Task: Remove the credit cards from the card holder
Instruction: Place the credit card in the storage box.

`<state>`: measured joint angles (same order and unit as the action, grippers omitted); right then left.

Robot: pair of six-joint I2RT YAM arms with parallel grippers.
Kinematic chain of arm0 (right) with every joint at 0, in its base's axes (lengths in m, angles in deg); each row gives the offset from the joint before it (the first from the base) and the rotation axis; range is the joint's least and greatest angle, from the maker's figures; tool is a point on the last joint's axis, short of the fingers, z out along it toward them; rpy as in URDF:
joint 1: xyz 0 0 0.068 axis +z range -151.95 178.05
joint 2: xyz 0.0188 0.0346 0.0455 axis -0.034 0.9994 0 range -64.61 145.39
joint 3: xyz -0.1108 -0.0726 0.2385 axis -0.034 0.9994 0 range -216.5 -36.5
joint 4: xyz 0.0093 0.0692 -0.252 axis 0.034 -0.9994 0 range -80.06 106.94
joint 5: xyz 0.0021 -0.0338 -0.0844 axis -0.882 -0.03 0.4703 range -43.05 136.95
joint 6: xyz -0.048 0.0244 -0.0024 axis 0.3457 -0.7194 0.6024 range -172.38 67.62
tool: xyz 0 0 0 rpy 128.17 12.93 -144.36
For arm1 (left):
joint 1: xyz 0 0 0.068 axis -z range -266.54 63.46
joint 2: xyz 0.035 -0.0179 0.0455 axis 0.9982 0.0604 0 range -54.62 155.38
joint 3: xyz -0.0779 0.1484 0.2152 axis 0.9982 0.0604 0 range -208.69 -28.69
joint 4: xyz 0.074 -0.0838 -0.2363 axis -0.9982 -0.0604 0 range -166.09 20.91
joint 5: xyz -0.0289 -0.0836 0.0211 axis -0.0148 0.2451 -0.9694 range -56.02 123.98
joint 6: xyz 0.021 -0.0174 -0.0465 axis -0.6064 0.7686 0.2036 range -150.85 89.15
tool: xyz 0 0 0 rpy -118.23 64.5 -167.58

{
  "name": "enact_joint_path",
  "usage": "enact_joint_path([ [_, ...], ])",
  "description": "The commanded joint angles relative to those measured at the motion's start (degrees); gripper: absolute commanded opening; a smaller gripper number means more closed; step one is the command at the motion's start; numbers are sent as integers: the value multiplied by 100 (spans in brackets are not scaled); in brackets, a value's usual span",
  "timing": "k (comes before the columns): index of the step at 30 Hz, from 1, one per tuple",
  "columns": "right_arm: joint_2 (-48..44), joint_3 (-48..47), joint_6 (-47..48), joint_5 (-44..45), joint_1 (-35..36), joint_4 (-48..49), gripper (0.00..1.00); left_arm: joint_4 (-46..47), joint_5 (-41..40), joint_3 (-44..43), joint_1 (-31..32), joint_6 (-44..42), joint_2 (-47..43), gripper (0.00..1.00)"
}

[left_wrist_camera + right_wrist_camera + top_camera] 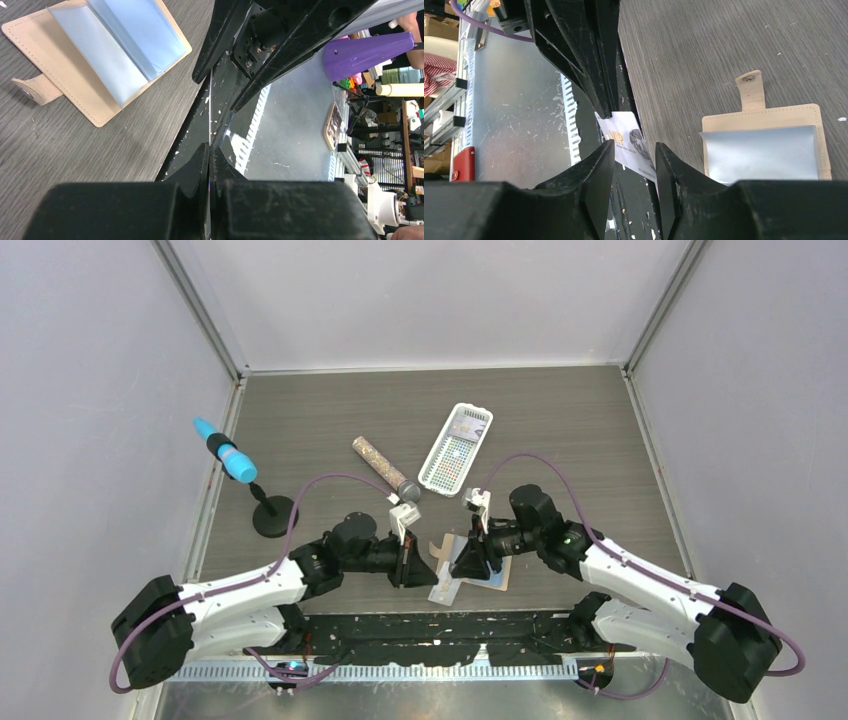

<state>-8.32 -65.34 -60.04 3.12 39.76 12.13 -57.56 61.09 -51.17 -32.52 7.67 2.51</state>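
A small tan folding card holder [759, 114] lies open and flat on the dark wood-grain counter [724, 40], close to its near edge. Its shiny bluish-grey pockets face up and its little snap tab points left. It sits low and just to the right of where the two hands meet, and neither one touches it.

A thin white credit card with orange lettering [624, 135] is up off the counter, clear of the holder and on its near side. The left hand [211, 150] has its fingers pressed together on this card, which shows as a pale edge between them. The right hand [634, 147] faces it with fingers parted, the card showing in the gap just past their tips; whether they touch it I cannot tell.
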Motion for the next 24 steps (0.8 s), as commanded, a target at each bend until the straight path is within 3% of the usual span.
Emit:
enact_joint_path([
  [1, 92, -278, 35, -156, 75, 159, 41, 218, 117, -64, -14, -54, -138, 0],
  [3, 102, -280, 14, -171, 88, 166, 34, 210, 106, -65, -14, -55, -143, 0],
  [5, 69, -277, -1, -153, 90, 181, 22, 190, 73, -64, -14, -55, -141, 0],
  [6, 59, -264, -13, -157, 91, 204, 11, 159, 36, -71, -14, -60, -154, 0],
  [9, -112, -224, -135, -121, 82, 334, 6, 25, -69, -95, -14, -96, -177, 2],
  [11, -247, -182, -253, -15, 90, 429, 5, -129, -225, -141, -14, -127, -228, 17],
  [14, -445, -156, -431, 425, 84, 436, 5, -761, -850, -310, -14, -191, -405, 49],
  [15, -480, -203, -456, 559, 83, 328, 5, -897, -988, -335, -14, -236, -472, 73],
  [16, -545, -233, -502, 834, 61, 273, 5, -1005, -1113, -355, -14, -274, -546, 90],
  [17, -573, -288, -536, 948, 36, 159, 5, -1110, -1248, -380, -14, -313, -632, 98],
  [24, -481, -888, -877, 2286, -582, -170, 5, -2450, -1945, -946, -14, -743, -1070, 100],
])
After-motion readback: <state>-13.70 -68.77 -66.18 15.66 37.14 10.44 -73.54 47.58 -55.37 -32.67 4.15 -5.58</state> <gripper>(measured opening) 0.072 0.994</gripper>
